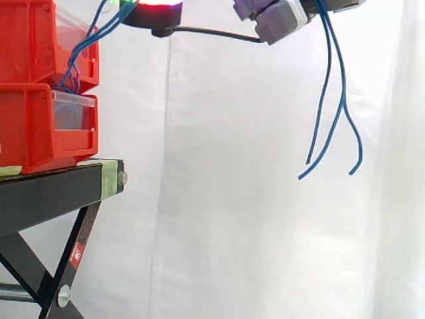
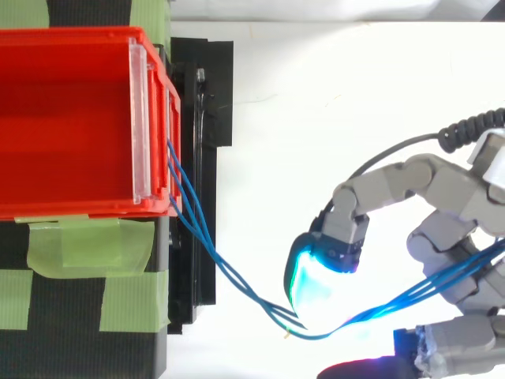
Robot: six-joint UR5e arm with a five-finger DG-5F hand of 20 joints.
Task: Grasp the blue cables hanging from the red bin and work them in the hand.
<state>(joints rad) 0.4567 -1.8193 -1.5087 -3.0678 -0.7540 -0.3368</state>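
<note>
Top view | hand (image 2: 450, 197) curled round blue cables (image 2: 223, 267) (loose ends dangle)

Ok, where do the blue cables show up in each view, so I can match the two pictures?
Side view: the blue cables climb from the lower red bin at left to the top edge; loose ends hang from the hand at upper right.
Top view: the blue cables leave the bin's front at left, run down-right, then cross to the hand at right, curled round them.
Shared landmark: the upper red bin.
</note>
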